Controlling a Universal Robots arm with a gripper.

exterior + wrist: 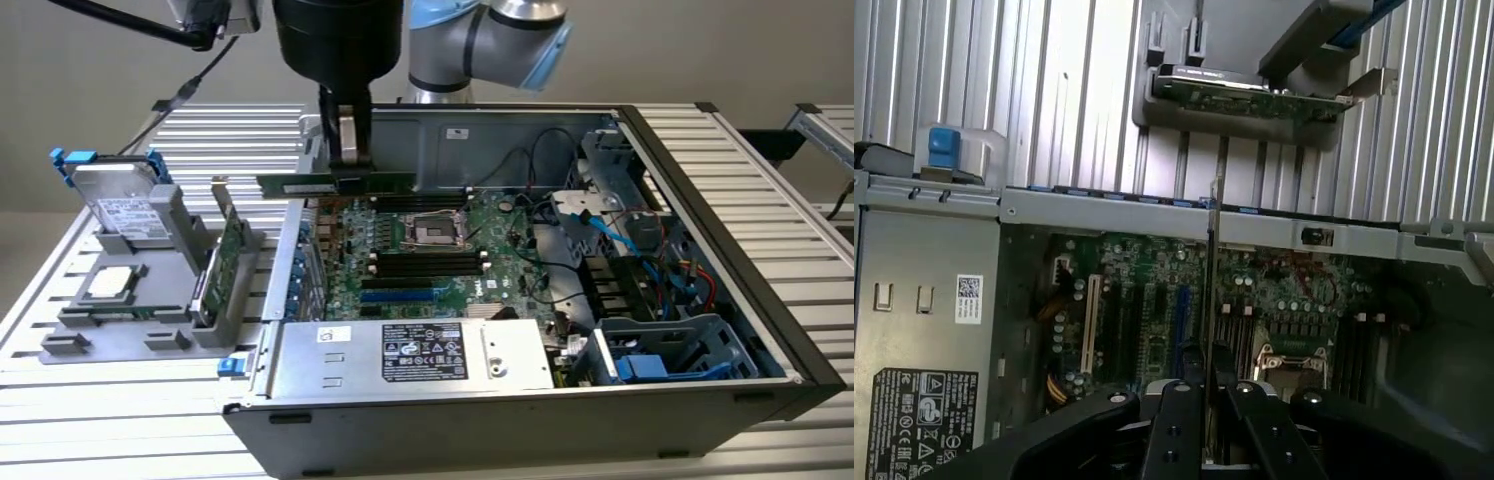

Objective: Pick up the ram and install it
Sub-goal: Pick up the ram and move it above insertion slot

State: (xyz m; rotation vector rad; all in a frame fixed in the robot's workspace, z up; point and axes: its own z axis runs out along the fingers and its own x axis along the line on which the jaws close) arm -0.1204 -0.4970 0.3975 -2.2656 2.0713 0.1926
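The tool (351,172) hangs above the open case (694,200). Its fingers (363,150) are drawn close together and pinch the ram (307,185) by its upper edge.

The ram is off the desk (107,420), in the air and on edge. Its long axis is level and runs across the tool, from the exterior view's left to its right. One flat green face is turned toward that camera. The tool grips it near mid-length, so a stretch of green stick juts out on either side of the fingers.

In the wrist view the ram (1212,260) shows edge-on as a thin dark line running straight out from the tool (1212,385), with a black finger (1179,420) pressed to each face.

Under the tool lies the board (494,240). The ram hangs over the board and the case's left edge in the exterior view, well clear of the far wall. The socket (437,232) is below the tool and off to its right in that view. The black slots (424,262) lie on either side of the socket, their length parallel to the ram's.

Outside the case, to the exterior view's left of the tool, a grey holder (134,300) carries a drive (127,215) and an upright card (227,250).
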